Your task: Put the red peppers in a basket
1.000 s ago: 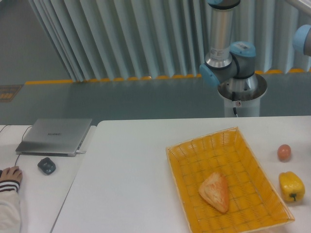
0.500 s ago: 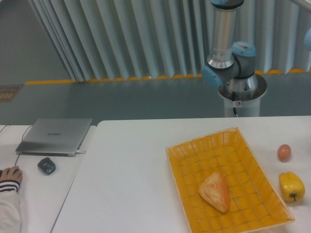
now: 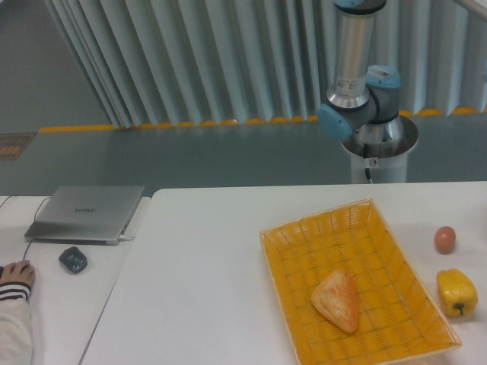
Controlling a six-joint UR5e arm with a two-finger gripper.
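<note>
While a person's hand [image 3: 16,272] is resting at the far left edge, a dark mouse [image 3: 73,259] is lying just right of it and a closed grey laptop [image 3: 86,212] is sitting behind. The yellow-orange basket [image 3: 289,243] is lying right of centre on the white table [image 3: 198,266], holding a triangular pastry [image 3: 337,301]. The robot arm [image 3: 356,76] is standing behind; the gripper is out of frame, so jaw state is not showing. An orange-pink ball [image 3: 445,239] and a yellow pepper [image 3: 456,292] are sitting right of the basket. No red pepper is showing.
</note>
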